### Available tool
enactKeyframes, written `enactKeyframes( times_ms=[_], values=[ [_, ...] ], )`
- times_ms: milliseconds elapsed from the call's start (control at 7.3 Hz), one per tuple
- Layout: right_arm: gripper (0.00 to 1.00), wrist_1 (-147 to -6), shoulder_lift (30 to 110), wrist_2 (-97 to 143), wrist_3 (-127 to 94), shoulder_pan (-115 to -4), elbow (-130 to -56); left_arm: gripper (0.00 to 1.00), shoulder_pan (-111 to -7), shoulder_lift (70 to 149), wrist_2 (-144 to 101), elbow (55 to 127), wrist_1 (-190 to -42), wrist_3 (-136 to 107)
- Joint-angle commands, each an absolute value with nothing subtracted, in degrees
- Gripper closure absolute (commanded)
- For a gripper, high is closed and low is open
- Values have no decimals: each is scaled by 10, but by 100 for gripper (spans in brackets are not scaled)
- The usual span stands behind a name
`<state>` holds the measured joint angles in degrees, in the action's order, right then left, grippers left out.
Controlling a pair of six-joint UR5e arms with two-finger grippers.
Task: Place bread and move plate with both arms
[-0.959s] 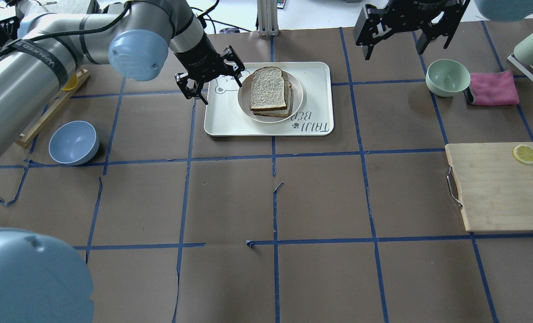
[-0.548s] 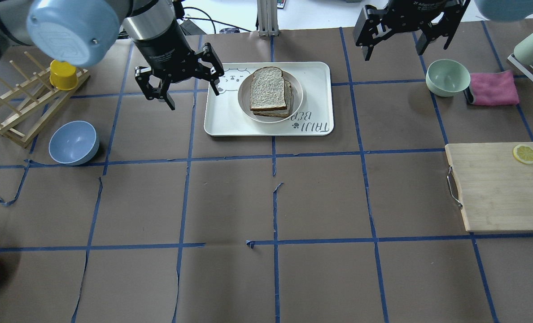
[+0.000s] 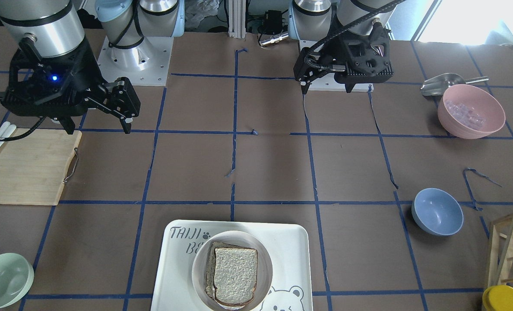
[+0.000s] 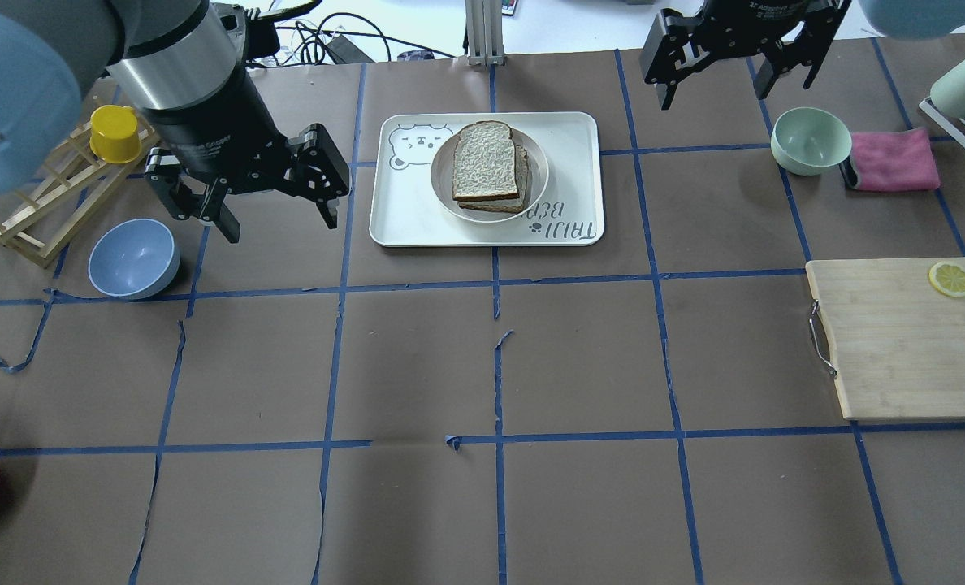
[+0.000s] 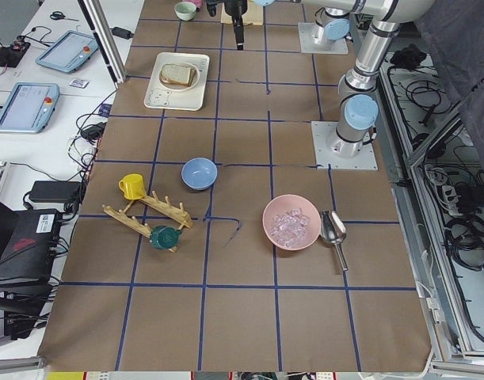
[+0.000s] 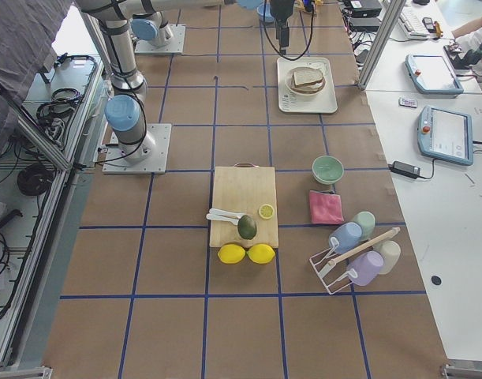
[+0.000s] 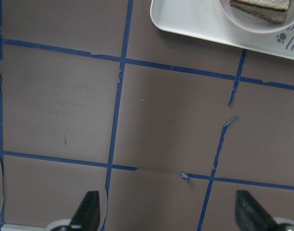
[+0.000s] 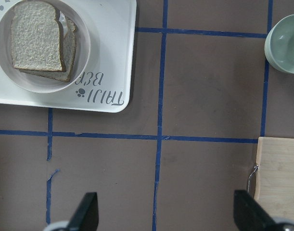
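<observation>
The bread [image 4: 485, 161] is a pale slice lying on top of a browner slice [image 4: 523, 180] in the round cream plate [image 4: 541, 166]. The plate sits on the white bear-printed tray [image 4: 405, 213]. My left gripper [image 4: 281, 227] is open and empty, above the table to the left of the tray. My right gripper [image 4: 734, 85] is open and empty, high up to the right of the tray. The right wrist view shows the bread [image 8: 36, 36] and the plate [image 8: 87, 53] at its upper left. The front view shows the bread [image 3: 235, 271] on the plate [image 3: 198, 268].
A blue bowl [image 4: 133, 258] and a wooden rack with a yellow cup [image 4: 115, 134] are at the left. A green bowl [image 4: 810, 140], a pink cloth [image 4: 893, 160] and a cutting board [image 4: 897, 341] with a lemon slice [image 4: 950, 279] are at the right. A pink bowl [image 3: 471, 111] stands near the left arm's base.
My left gripper has moved away from the tray's left edge, to the left and toward the robot, still open. The right gripper, bread and plate have not moved.
</observation>
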<state>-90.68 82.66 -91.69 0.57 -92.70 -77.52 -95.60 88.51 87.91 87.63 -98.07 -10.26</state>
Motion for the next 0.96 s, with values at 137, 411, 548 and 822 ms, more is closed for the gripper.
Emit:
enactKeyframes(
  times_ms=[137, 411, 548, 822],
  values=[
    [0, -909, 826, -915, 7, -927, -775, 0, -949, 876, 883, 900, -891, -79],
    [0, -908, 826, -915, 6, -927, -775, 0, -944, 883, 885, 888, -882, -69],
    [0, -907, 826, -916, 7, -927, -775, 0, -934, 883, 885, 887, -883, -69],
    [0, -906, 826, -916, 6, -927, -775, 0, -932, 883, 883, 887, -883, -68]
  ],
)
